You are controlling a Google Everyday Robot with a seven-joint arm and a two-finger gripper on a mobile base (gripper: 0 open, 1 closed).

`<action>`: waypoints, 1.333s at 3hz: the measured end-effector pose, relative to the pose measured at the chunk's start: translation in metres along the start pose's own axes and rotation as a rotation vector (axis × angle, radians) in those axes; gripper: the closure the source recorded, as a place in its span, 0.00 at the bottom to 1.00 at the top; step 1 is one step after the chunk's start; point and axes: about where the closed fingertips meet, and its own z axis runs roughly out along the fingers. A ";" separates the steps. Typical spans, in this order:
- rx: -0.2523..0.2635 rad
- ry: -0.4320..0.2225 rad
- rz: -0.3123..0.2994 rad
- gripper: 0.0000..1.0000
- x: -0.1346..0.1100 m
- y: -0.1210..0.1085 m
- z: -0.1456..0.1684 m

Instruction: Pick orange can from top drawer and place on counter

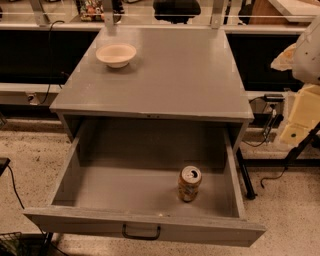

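Note:
The orange can [189, 184] stands upright on the floor of the open top drawer [100, 190], towards its front right, silver top up. The drawer is pulled far out and its front panel carries a small dark handle [141, 232]. The grey counter [170, 75] forms the top of the cabinet above it. My gripper [298, 120] shows as cream-coloured parts at the right edge of the camera view, to the right of the cabinet and well apart from the can. It holds nothing that I can see.
A cream bowl [116, 54] sits on the counter at its back left. Cables [272, 107] and a dark stand leg [245, 175] lie to the right of the cabinet. A black chair [176, 10] stands behind a rail at the back.

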 end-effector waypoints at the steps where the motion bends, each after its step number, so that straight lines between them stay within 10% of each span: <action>1: 0.000 0.000 0.000 0.00 0.000 0.000 0.000; 4: -0.014 -0.141 0.032 0.00 0.021 0.019 0.062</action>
